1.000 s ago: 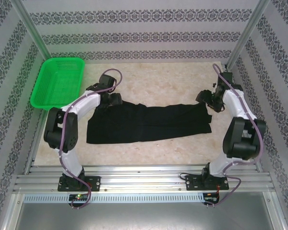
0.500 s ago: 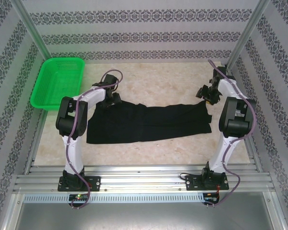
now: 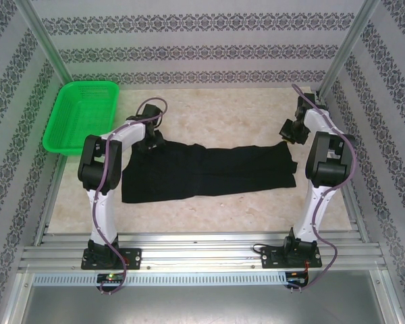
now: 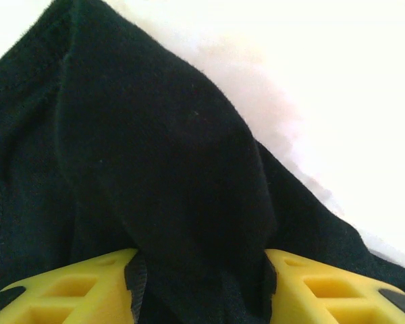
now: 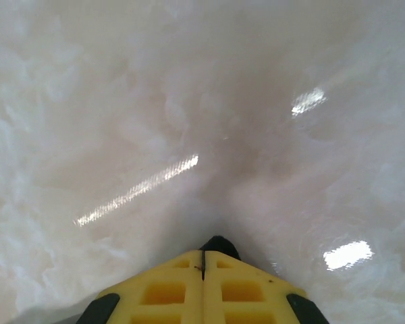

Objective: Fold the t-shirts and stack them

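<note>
Marble table point(image 3: 216, 115): t-shirt point(image 3: 209, 172) black, flat strip; left hand point(image 4: 199, 270) half open over edge.

Matt black cloth t-shirt point(image 3: 209, 172), glossy smooth table point(image 3: 223, 121)

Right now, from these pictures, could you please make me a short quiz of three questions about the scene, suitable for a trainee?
1. True or false: the left pincer is closed on the black t-shirt.
2. Where is the green basket? A) at the far left of the table B) on top of the t-shirt C) next to the right arm's base
3. Fill in the blank: in the right wrist view, the fingers of the right pincer are ___ (open or shut) above the bare table.

Key: 1 false; 2 A; 3 shut.
</note>
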